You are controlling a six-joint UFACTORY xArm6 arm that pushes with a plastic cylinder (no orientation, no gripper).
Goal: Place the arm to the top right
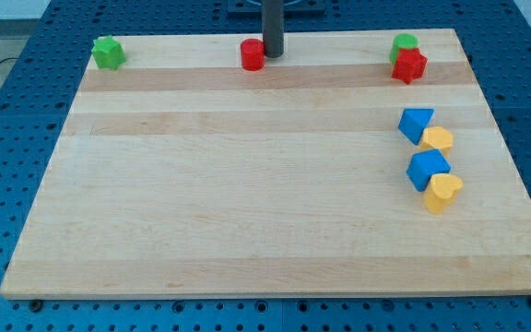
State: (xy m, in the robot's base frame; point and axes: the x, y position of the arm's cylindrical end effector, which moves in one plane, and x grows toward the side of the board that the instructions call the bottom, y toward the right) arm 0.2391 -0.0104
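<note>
My tip point(273, 54) is at the view's top centre of the wooden board point(247, 184), just right of a red cylinder point(253, 54) and almost touching it. At the view's top right a green cylinder point(405, 43) stands behind a red star block point(409, 65), touching it. They are well to the right of my tip.
A green star block point(109, 53) sits at the top left corner. On the right side a blue triangular block point(415, 124), a yellow block point(438, 140), a blue cube point(428, 169) and a yellow heart block point(443, 192) form a touching column.
</note>
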